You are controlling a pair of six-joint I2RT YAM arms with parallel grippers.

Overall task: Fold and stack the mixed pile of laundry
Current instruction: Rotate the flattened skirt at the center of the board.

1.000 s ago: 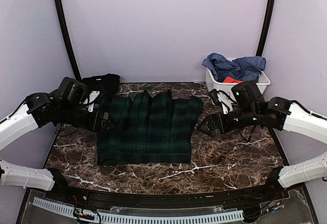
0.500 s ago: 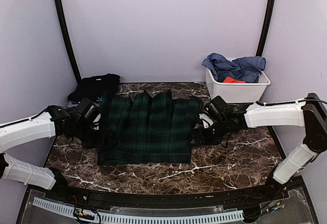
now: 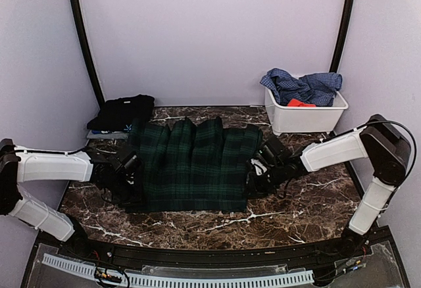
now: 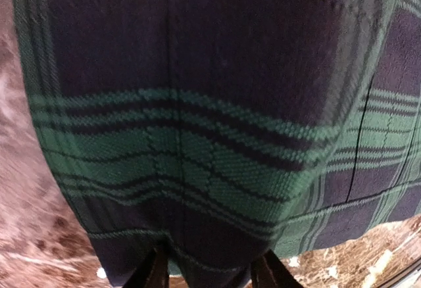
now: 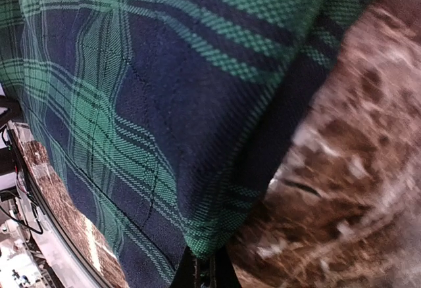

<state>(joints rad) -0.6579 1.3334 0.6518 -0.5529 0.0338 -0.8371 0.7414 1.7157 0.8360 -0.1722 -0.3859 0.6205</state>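
The dark green-navy plaid garment point(image 3: 191, 166) lies spread flat mid-table. My left gripper point(image 3: 131, 184) is low at its left front edge. In the left wrist view, the plaid hem point(image 4: 210, 169) sits between the fingers point(image 4: 154, 273). The left gripper point(image 4: 212, 273) stands partly apart around it, and a firm pinch does not show. My right gripper point(image 3: 254, 181) is at the garment's right edge. It point(image 5: 205, 271) is shut on a plaid fold point(image 5: 217, 235). A plain black garment point(image 3: 122, 112) lies at the back left. The blue checked shirt point(image 3: 302, 85) and a red-orange piece point(image 3: 299, 102) lie in the bin.
The white plastic bin point(image 3: 309, 118) stands at the back right, beside the right arm's elbow. Brown marble tabletop point(image 3: 296, 202) shows in front of and to the right of the plaid garment. Purple walls enclose the back and sides.
Both arms dropped and reached inward from raised positions to the plaid garment's side edges. The right jaws closed on the cloth. The left jaws narrowed around the hem.
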